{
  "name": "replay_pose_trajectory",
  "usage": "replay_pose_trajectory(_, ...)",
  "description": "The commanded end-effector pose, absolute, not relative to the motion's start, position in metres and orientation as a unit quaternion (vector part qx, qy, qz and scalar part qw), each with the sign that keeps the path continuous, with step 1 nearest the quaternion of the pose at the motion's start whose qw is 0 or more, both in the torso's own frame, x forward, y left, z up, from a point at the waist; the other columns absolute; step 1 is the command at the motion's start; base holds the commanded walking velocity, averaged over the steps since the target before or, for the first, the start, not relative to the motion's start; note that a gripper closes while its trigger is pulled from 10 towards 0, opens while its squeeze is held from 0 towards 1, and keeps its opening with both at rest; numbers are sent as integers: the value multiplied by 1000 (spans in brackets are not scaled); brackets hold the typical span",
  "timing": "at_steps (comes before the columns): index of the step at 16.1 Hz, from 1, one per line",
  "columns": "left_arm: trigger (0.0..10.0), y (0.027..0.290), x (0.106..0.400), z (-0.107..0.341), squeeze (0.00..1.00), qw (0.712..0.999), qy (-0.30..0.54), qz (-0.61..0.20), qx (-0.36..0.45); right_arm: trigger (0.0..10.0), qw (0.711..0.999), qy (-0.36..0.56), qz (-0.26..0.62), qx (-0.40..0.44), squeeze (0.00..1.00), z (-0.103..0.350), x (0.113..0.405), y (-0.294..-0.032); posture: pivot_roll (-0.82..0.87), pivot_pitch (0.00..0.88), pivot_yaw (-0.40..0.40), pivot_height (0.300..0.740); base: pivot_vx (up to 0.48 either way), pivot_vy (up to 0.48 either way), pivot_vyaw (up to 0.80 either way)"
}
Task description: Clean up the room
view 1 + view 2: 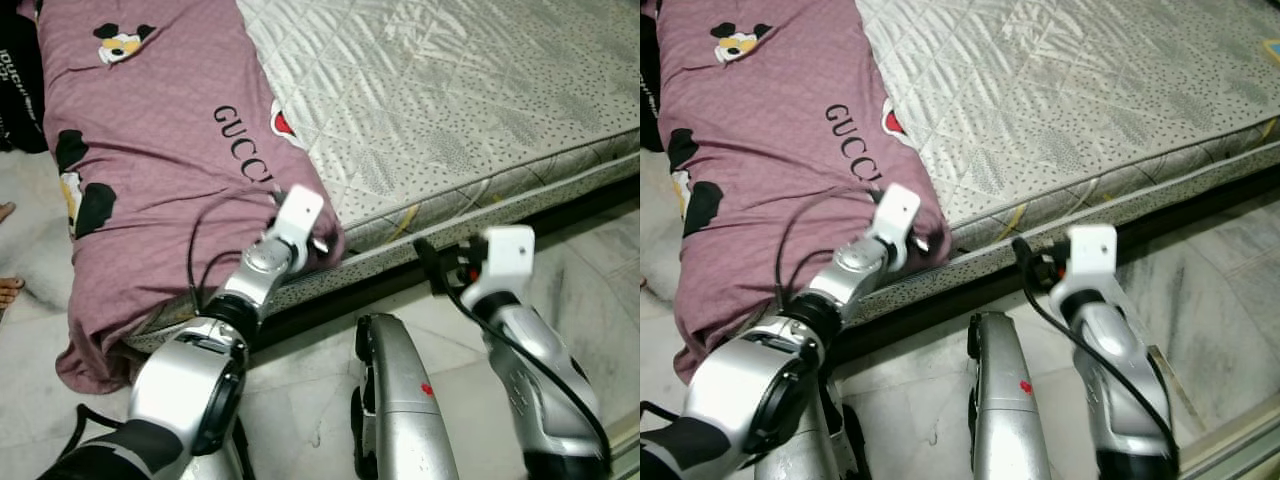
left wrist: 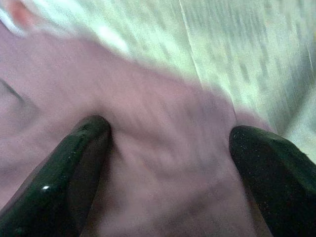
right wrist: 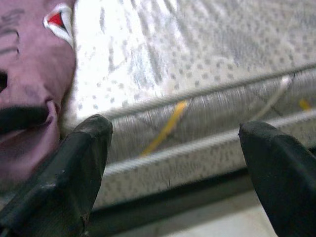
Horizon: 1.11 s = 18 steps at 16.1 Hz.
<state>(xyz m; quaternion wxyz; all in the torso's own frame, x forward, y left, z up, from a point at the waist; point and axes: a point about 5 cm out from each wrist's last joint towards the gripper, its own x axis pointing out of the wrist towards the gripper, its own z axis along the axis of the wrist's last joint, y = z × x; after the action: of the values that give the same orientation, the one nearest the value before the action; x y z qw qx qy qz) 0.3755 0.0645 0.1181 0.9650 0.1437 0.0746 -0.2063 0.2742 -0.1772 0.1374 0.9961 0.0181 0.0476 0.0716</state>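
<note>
On one mattress, one mauve blanket, two end effectors

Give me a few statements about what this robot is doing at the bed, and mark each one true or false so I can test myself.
1. The pink sheet covers the whole mattress. False: it covers one side; the rest of the quilted mattress is bare.
2. The left end effector is at the sheet's corner by the mattress edge, fingers spread. True.
3. The right end effector is clamped on the sheet. False: it is open, apart from the cloth, facing the mattress side.
4. The sheet hangs over the mattress edge toward the floor. True.
5. The sheet is plain, with no print. False: it carries black lettering and cartoon figures.
</note>
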Motion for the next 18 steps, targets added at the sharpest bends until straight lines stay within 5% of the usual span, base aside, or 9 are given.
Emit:
replay_pose_trajectory(1,10000,70,381,138,0,970,12,-187,154,10000,997,49,63,21,0,133,276,-177,-214,149,4,522,0,0,0)
replay_pose_trajectory(8,10000,129,379,199,0,983,-158,-75,51,10000,996,11,72,44,0,140,315,-152,-124,22,13,522,0,0,0)
replay_pose_trajectory(9,10000,157,361,193,0,983,-180,-16,38,10000,996,7,72,47,0,139,323,-149,-99,0,20,522,0,0,0)
replay_pose_trajectory(13,10000,200,315,159,0,984,-153,86,6,10000,996,0,49,75,0,136,335,-152,-70,0,30,522,0,0,0)
replay_pose_trajectory(18,10000,206,287,140,0,987,-120,111,-5,10000,995,-9,51,90,0,128,334,-151,-63,0,18,522,0,0,0)
